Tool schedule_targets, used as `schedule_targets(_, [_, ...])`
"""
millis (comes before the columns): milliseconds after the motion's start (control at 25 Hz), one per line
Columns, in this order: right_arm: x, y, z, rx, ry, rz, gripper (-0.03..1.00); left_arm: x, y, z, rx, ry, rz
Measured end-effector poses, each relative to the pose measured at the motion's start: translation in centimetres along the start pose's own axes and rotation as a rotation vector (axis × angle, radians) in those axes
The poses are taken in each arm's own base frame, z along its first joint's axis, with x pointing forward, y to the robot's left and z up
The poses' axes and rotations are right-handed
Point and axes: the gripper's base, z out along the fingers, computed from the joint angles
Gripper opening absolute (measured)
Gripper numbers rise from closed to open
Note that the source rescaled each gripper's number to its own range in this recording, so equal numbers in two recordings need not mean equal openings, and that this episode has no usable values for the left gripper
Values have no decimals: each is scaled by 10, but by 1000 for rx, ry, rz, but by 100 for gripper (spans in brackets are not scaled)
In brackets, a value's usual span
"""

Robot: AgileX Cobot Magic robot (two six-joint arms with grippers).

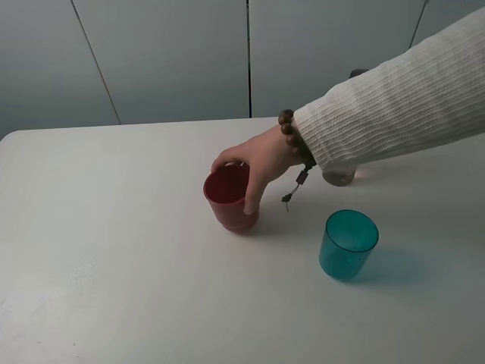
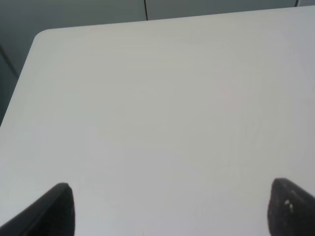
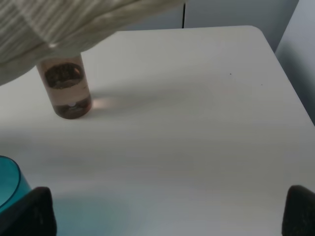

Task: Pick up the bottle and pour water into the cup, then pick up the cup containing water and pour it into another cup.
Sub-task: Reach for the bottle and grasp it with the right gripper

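Note:
The red cup stands upright near the table's middle, with a person's hand wrapped around it. To its right and nearer the front stands the teal cup, whose edge also shows in the right wrist view. The smoky bottle stands upright behind the teal cup, its middle hidden by the white sleeve; only its base and the top of its cap show from above. My right gripper is open, short of the bottle and empty. My left gripper is open over bare table. Neither arm shows in the high view.
A person's arm in a white knitted sleeve reaches in from the right across the back of the white table, wearing a bead bracelet. Grey wall panels stand behind the table's far edge.

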Motion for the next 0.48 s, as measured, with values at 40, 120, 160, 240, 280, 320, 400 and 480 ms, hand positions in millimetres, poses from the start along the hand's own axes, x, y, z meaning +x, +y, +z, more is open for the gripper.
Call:
schedule_targets(40, [0, 0, 0, 0, 0, 0, 99, 0, 0, 0, 0, 0, 0])
schedule_targets(120, [0, 0, 0, 0, 0, 0, 99, 0, 0, 0, 0, 0, 0])
schedule_targets(160, [0, 0, 0, 0, 0, 0, 99, 0, 0, 0, 0, 0, 0])
schedule_targets(240, [0, 0, 0, 0, 0, 0, 99, 0, 0, 0, 0, 0, 0])
schedule_targets(280, [0, 0, 0, -2, 0, 1, 99, 0, 0, 0, 0, 0, 0])
schedule_targets(320, [0, 0, 0, -2, 0, 1, 99, 0, 0, 0, 0, 0, 0])
schedule_targets(400, [0, 0, 0, -2, 0, 1, 99, 0, 0, 0, 0, 0, 0])
schedule_targets(480, [0, 0, 0, -2, 0, 1, 99, 0, 0, 0, 0, 0, 0])
